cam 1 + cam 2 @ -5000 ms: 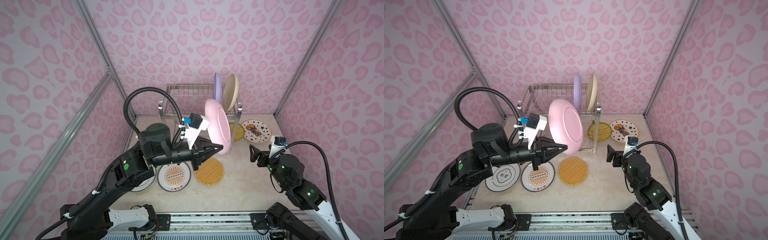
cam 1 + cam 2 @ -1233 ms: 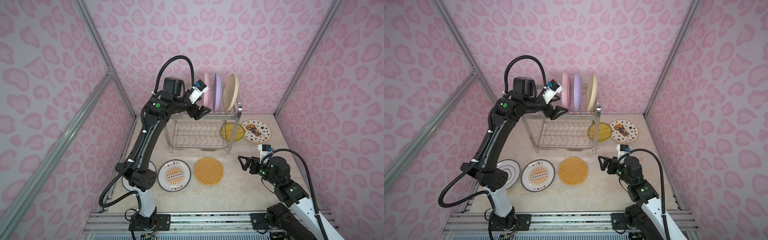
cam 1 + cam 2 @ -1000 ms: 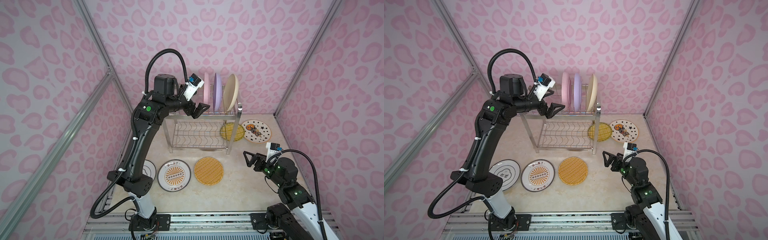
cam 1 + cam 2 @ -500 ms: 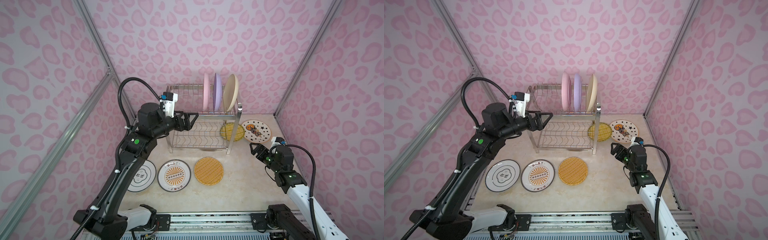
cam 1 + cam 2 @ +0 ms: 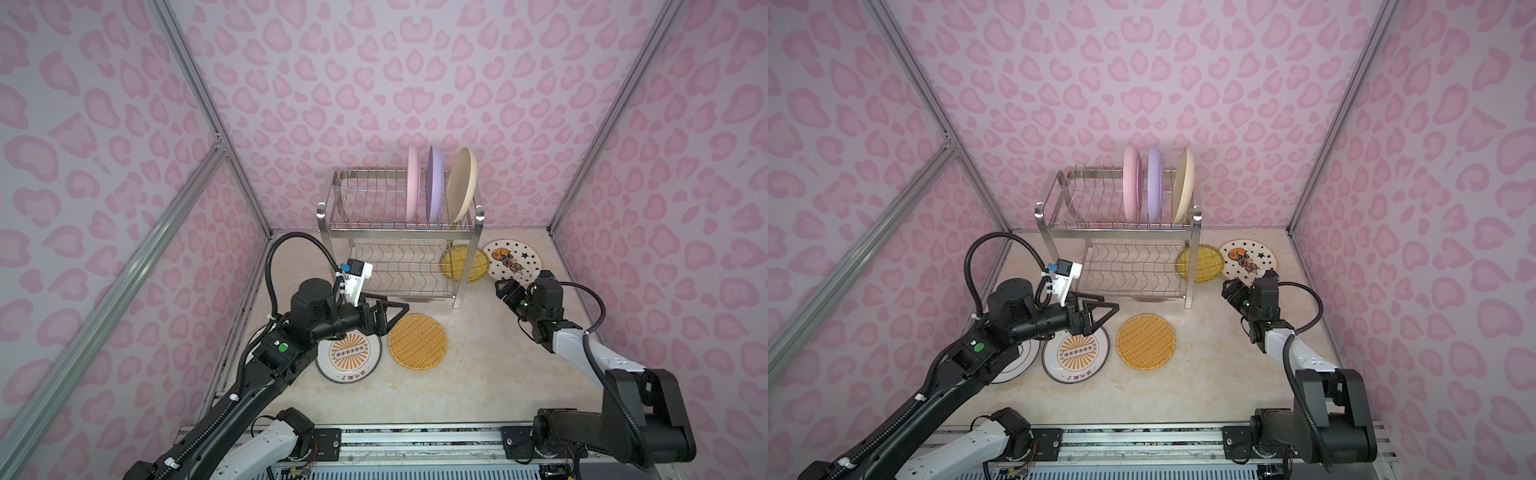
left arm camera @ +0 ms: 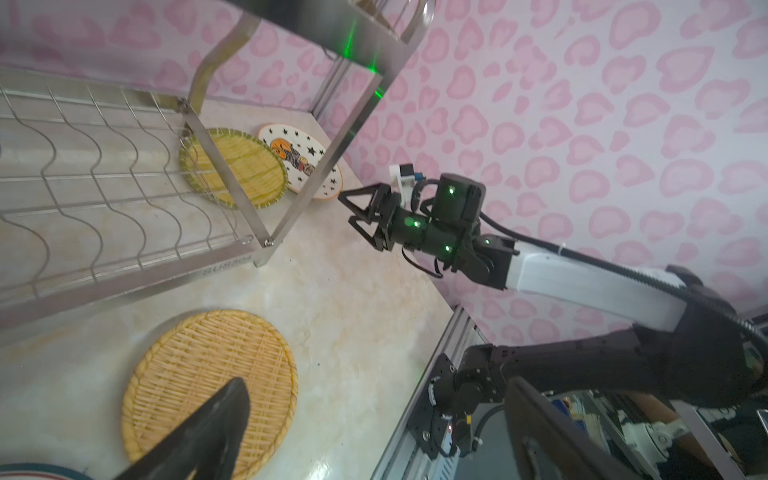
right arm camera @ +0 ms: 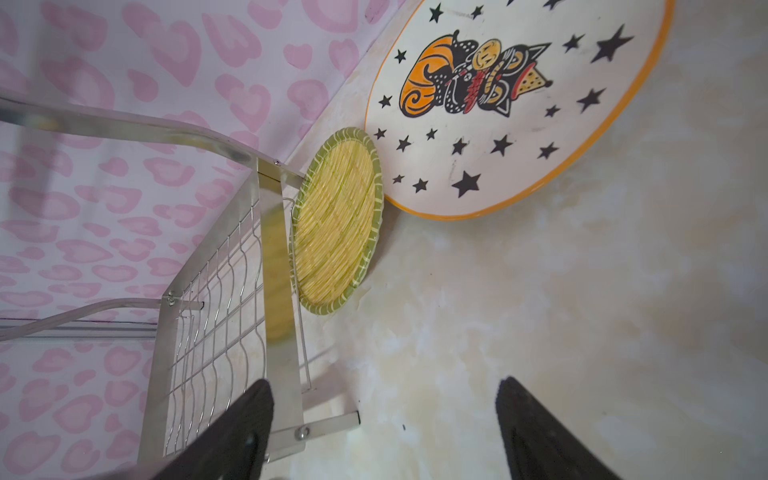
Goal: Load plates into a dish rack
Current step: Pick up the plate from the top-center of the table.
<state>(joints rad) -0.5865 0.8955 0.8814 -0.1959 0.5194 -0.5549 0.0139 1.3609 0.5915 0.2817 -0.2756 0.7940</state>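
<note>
Quick status from us: the dish rack (image 5: 395, 233) sat at 12 o'clock by the back wall. Three plates stood on edge in its top tier, bunched toward the 3 o'clock end. They were the pink plate (image 5: 412, 189), the lilac plate (image 5: 434, 187) right next to it, and the cream plate (image 5: 462, 187), which tipped toward 3 o'clock.

The other five lay flat on the table (image 5: 478, 374). The star plate (image 5: 513, 259) was out at 2 o'clock. The far woven plate (image 5: 476, 264) lay at its 9 o'clock, tucked in against the rack. Their rims looked like they touched, but we couldn't swear to it from those angles. The near woven plate (image 5: 417, 341) lay at 6 o'clock from the rack, with the sunburst plate (image 5: 351, 357) just beside it at 9 o'clock. The dark-rim plate (image 5: 1023, 361) was further toward 9 o'clock, mostly covered by the left arm (image 5: 266, 374).

Our left gripper (image 5: 397, 304) hung over the spot where the sunburst plate and the near woven plate met, jaws spread wide with nothing in them. The right gripper (image 5: 503, 287) was over at 3 o'clock, pointed at the star plate and close to its near rim, jaws apart and empty too
</note>
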